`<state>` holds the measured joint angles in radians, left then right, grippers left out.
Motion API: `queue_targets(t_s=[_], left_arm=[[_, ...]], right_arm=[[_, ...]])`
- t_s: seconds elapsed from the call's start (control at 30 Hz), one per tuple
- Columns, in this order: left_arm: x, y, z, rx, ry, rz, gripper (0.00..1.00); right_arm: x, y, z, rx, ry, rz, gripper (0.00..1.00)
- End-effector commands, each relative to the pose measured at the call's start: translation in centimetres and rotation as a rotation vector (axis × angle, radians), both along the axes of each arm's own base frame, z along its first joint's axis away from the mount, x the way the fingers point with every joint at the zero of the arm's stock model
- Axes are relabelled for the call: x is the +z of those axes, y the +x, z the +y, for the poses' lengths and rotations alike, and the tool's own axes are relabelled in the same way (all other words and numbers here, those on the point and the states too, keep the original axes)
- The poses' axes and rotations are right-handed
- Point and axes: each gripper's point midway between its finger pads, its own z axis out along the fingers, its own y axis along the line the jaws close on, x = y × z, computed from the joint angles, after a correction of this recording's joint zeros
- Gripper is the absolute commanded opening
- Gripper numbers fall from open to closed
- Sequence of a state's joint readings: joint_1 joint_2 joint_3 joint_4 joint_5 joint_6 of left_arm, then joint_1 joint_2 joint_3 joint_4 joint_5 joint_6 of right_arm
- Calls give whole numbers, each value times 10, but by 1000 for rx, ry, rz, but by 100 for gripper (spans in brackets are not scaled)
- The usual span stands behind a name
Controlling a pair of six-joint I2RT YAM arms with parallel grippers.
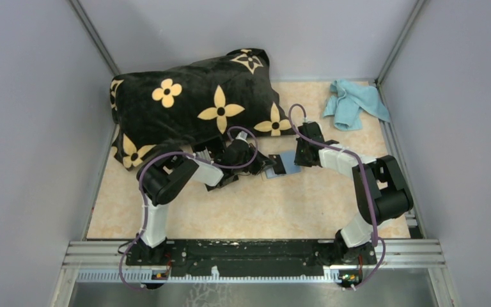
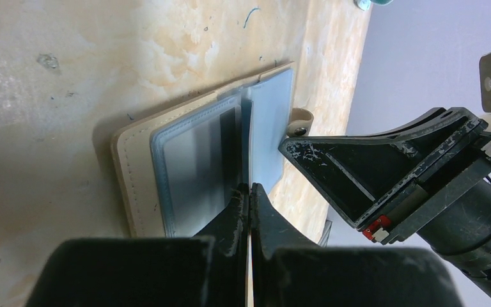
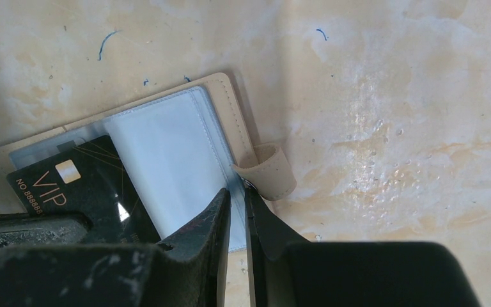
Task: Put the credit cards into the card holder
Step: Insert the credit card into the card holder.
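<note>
Grey-walled cell with a marbled beige worktop (image 1: pixel 243 211). The big black flowered pillow (image 1: pixel 192 102) sat at the back and the blue cloth (image 1: pixel 355 102) in the far right corner, both well apart from the job. Both your arms were mid-worktop over the card holder (image 3: pixel 230 112), which lay open and flat. It had a beige cover and clear sleeve (image 3: pixel 166 160) pages, not a rigid box.

Left hand (image 2: pixel 249 192) was fully closed and looked to be pinching the black card (image 3: pixel 77 185) by its near end. The far end lay over the page away from the strap; whether it was under the film, I couldn't tell.

Right hand (image 3: pixel 236 198) was narrow, tips at the sleeve edge just beside the snap strap (image 3: pixel 270 174). Pinch or touch, can't tell.

My read: the card was stiff, thin and slick, so grip it by a short edge. The sleeve was floppy, so you'd need it pinned. I saw only one card.
</note>
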<state>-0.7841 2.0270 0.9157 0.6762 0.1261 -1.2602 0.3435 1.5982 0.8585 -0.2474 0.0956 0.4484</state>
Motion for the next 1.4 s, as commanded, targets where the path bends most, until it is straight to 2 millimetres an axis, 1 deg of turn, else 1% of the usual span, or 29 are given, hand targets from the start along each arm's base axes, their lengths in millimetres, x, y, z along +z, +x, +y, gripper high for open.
queue_targets(t_s=[0.0, 0.6, 0.93, 0.97, 1.1, 1.2, 1.33, 1.37], left_arm=[[2, -1, -7, -17, -31, -17, 0], [-2, 1, -18, -33, -47, -24, 0], [-12, 0, -27, -40, -6, -8, 0], [-13, 0, -28, -42, 2, -8, 1], [-16, -3, -31, -57, 39, -7, 21], [-16, -5, -30, -64, 71, -6, 33], [-19, -12, -24, -67, 113, -4, 43], [-18, -12, -22, -67, 119, -5, 44]], right_arm=[[1, 5, -1, -9, 7, -10, 15], [0, 5, -1, -7, 7, -6, 15], [3, 5, 0, -1, 12, -5, 15], [5, 6, 1, 0, 14, -7, 15], [6, 7, 2, 5, 15, -8, 15], [7, 7, 2, 6, 14, -8, 15], [8, 8, 3, 7, 17, -10, 15], [9, 9, 3, 7, 18, -12, 16]])
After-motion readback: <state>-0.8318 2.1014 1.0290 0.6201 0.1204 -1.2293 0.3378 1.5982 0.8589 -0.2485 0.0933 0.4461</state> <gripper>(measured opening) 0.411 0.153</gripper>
